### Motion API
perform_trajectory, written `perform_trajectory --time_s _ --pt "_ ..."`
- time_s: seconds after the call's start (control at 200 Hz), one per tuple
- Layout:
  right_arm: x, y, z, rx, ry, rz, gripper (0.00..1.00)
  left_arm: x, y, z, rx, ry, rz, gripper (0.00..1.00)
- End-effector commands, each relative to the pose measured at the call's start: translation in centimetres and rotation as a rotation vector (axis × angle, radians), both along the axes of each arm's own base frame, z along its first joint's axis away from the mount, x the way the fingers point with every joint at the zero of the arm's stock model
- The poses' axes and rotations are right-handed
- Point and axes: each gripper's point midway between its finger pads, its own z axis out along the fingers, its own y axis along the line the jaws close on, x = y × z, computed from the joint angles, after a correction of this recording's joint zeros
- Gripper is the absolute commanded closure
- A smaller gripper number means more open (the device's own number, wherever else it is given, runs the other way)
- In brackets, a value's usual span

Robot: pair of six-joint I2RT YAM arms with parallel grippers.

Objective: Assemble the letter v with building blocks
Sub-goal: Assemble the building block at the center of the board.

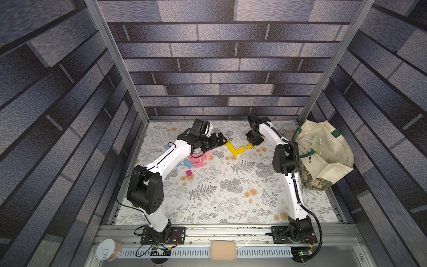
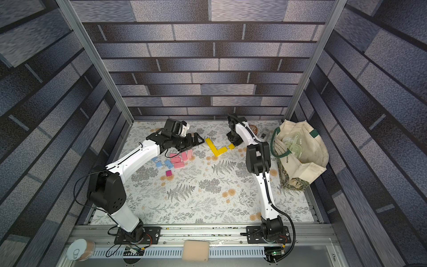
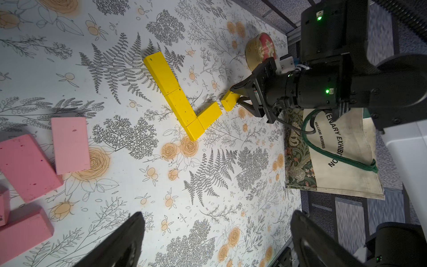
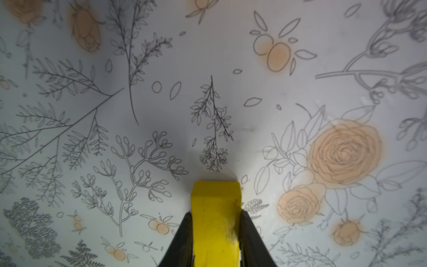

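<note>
Near the desk's (image 1: 231, 198) left edge, in its far half, blue blocks (image 1: 188, 163) and pink blocks (image 1: 198, 159) lie in a loose heap, partly under the left arm. The magenta cube (image 1: 189, 173) sits alone just in front of them. The left claw (image 1: 222, 139) hovers past the heap's far side, its jaws spread wide with nothing between them, pointing at the yellow figure. There the yellow blocks (image 3: 182, 106) lie flat near the middle of the far edge, joined into an angle: a long arm and a short arm (image 3: 209, 114) meeting at a corner. Just beside the short arm's free end, across a narrow gap, a further yellow block (image 3: 227, 102) is clamped between the jaws of the right claw (image 4: 216, 231). Whether it rests on the desk cannot be told. Toward the far right corner stand a tin (image 3: 261, 49) and a small box (image 2: 264, 135). A tote bag (image 1: 323, 150) slumps at the right edge.
</note>
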Motion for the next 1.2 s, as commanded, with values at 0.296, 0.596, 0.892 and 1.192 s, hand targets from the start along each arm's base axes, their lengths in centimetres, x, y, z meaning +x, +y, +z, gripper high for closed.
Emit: perform_trajectory --time_s 0.296,0.596,0.892,1.192 --pt "-0.3 0.0 -1.2 -0.009 0.024 -0.091 0.8 0.1 -0.1 -0.7 -0.013 0.023 -0.008 0.0" --pt "-0.9 0.9 -1.9 -0.021 0.046 -0.08 0.78 0.0 -0.5 -0.8 -0.033 0.036 -0.013 0.0" --pt "-1.1 1.8 -1.6 -0.009 0.041 -0.073 0.77 -0.2 -0.7 -0.5 -0.034 0.03 -0.021 0.0" --pt "-1.0 2.5 -0.7 0.014 0.02 -0.084 0.75 -0.3 -0.8 -0.4 -0.035 0.027 -0.028 0.0"
